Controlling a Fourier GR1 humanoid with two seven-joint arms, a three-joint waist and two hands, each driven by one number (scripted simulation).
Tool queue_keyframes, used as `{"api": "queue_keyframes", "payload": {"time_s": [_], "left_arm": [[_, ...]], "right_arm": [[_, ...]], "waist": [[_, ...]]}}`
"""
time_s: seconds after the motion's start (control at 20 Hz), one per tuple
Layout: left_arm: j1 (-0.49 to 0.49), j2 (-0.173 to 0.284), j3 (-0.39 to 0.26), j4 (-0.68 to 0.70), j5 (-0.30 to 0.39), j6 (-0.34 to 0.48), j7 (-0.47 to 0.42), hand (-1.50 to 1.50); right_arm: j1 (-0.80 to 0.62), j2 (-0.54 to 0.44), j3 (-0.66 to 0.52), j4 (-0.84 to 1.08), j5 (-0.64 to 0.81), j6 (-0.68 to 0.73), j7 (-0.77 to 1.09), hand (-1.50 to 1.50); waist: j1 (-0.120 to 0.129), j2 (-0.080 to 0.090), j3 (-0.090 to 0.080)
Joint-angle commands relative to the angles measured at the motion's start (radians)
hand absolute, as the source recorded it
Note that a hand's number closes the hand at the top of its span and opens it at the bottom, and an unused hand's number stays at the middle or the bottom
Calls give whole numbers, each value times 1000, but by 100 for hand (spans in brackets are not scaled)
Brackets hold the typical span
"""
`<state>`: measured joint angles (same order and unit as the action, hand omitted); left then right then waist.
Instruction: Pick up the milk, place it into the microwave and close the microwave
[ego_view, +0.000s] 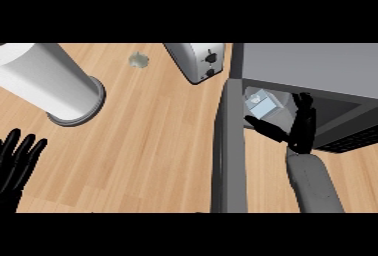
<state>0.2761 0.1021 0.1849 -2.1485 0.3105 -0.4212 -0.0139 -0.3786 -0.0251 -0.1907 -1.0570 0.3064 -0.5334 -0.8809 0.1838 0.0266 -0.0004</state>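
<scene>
The milk carton (263, 104), pale blue and white, stands inside the open microwave (325, 70) at the right. My right hand (297, 127) is just in front of the carton at the microwave's mouth, fingers straight and thumb spread, holding nothing. The microwave door (229, 150) stands swung open, running down the view to the left of my right forearm. My left hand (16, 162) rests open at the lower left edge, fingers up.
A white paper towel roll on a grey base (52, 80) stands at the upper left. A silver toaster (198, 60) sits at the back beside the microwave. A small round grey object (139, 60) lies on the wooden counter (148, 150).
</scene>
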Motion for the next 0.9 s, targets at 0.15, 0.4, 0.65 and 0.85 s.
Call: {"api": "queue_keyframes", "payload": {"time_s": [0.15, 0.4, 0.65, 0.85], "left_arm": [[-21, -7, -20, -1, -31, 13, 7, -150], [-23, -18, -56, 6, -52, 15, 23, -150], [-31, -32, -71, 11, -75, 29, 25, -150], [-41, -53, -87, 18, -90, 46, 22, -150]], "right_arm": [[-146, -26, -49, 186, -22, 48, 219, -150], [-181, -38, -54, 229, -12, 50, 235, -150], [-199, -61, -64, 255, -29, 104, 236, -150], [-225, -52, -53, 274, -36, 134, 247, -150]], "waist": [[18, 37, 2], [4, 33, 1], [-18, 28, 2], [-28, 22, 1]]}}
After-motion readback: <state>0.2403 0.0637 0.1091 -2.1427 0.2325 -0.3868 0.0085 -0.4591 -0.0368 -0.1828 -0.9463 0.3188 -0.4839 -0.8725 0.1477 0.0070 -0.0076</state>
